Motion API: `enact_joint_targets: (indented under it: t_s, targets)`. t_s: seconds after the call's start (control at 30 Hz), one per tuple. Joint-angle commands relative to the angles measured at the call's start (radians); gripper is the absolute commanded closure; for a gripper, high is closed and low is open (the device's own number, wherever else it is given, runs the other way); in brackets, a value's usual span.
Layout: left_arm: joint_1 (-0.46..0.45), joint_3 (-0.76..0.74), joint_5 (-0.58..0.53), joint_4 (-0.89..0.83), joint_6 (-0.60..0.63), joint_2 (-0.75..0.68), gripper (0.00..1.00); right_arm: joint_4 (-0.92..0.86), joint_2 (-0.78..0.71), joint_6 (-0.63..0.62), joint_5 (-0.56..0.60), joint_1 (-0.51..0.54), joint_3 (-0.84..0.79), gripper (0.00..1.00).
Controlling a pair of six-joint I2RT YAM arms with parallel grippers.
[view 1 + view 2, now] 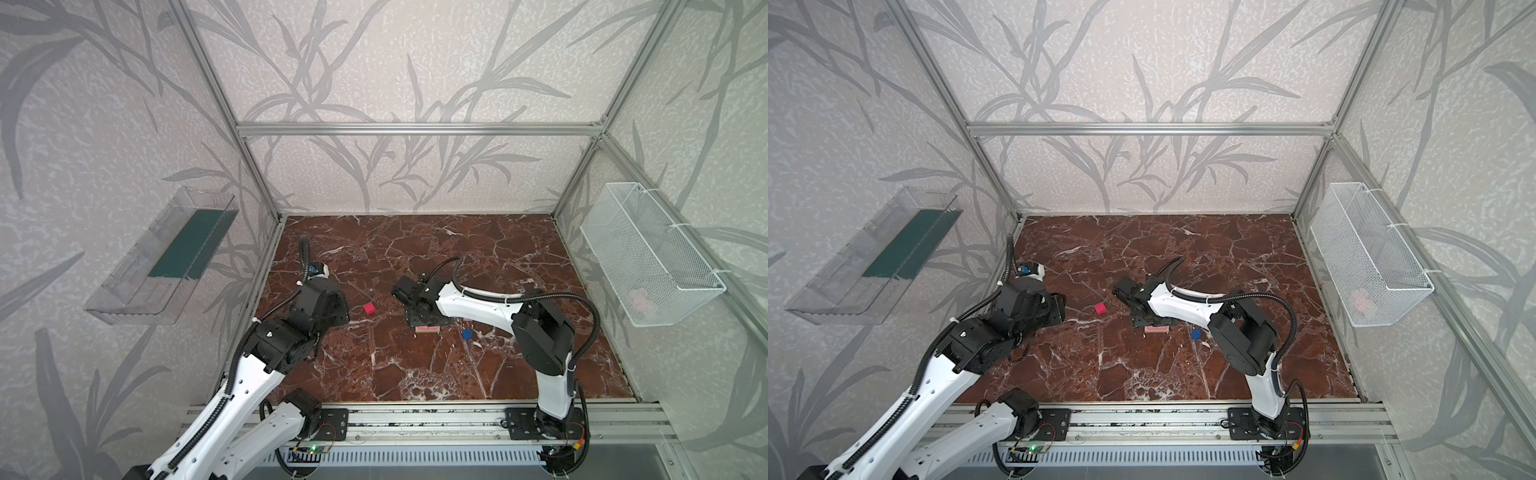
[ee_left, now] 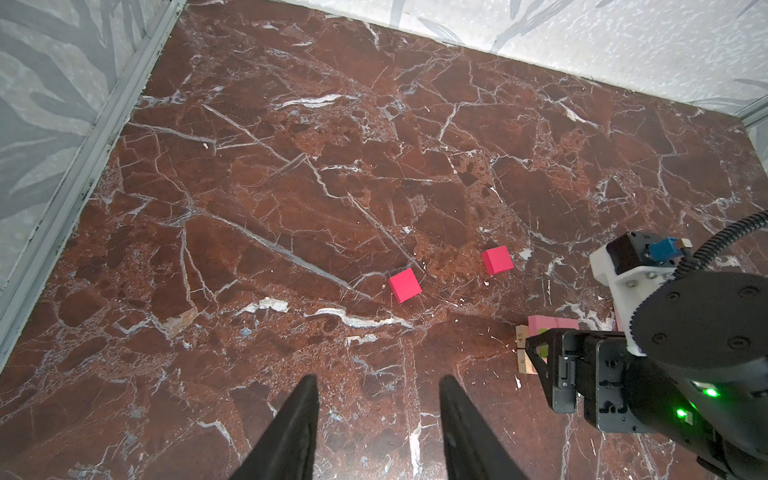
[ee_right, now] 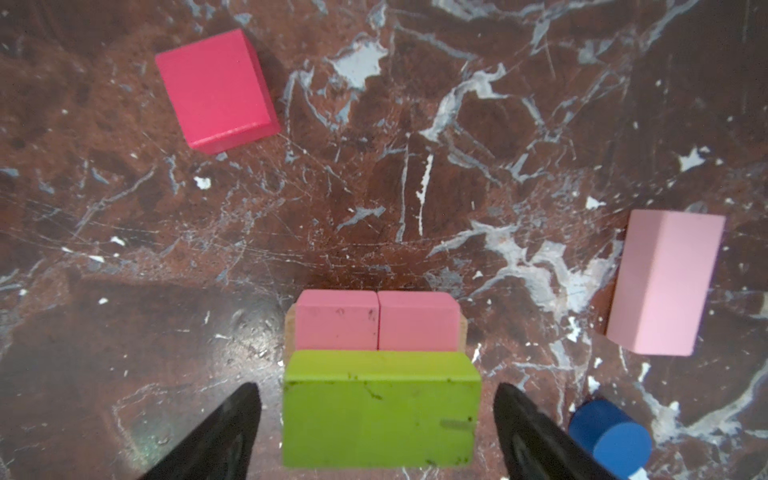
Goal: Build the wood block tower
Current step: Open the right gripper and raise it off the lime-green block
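The tower (image 3: 376, 332) shows in the right wrist view. A lime-green bar (image 3: 380, 411) lies across two pink bars (image 3: 336, 320) that rest on tan bars (image 3: 289, 328). My right gripper (image 3: 376, 388) is open, one finger on each side of the green bar with a gap at both ends. Around the tower lie a loose pink bar (image 3: 665, 282), a blue disc (image 3: 611, 436) and a red cube (image 3: 216, 87). My left gripper (image 2: 378, 380) is open over bare floor, short of two red cubes (image 2: 405, 284) (image 2: 497, 259). In both top views the right arm hides most of the tower (image 1: 427, 329) (image 1: 1156, 329).
The floor is red-brown marble (image 1: 415, 365). A clear plastic shelf (image 1: 162, 257) hangs on the left wall and a white wire basket (image 1: 648, 257) on the right wall. Aluminium posts and a front rail (image 1: 415, 419) bound the cell.
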Motion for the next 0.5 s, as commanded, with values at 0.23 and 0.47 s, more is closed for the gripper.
enact_joint_targets:
  t_s: [0.23, 0.47]
  targets:
    - [0.007, -0.008, 0.009, 0.004, 0.003, 0.045, 0.52, 0.016, -0.191, -0.03, 0.023, -0.005, -0.023, 0.01]
    - [0.007, -0.012, 0.053, 0.024, -0.018, 0.129, 0.5, 0.073, -0.325, -0.056, 0.059, -0.007, -0.128, 0.01]
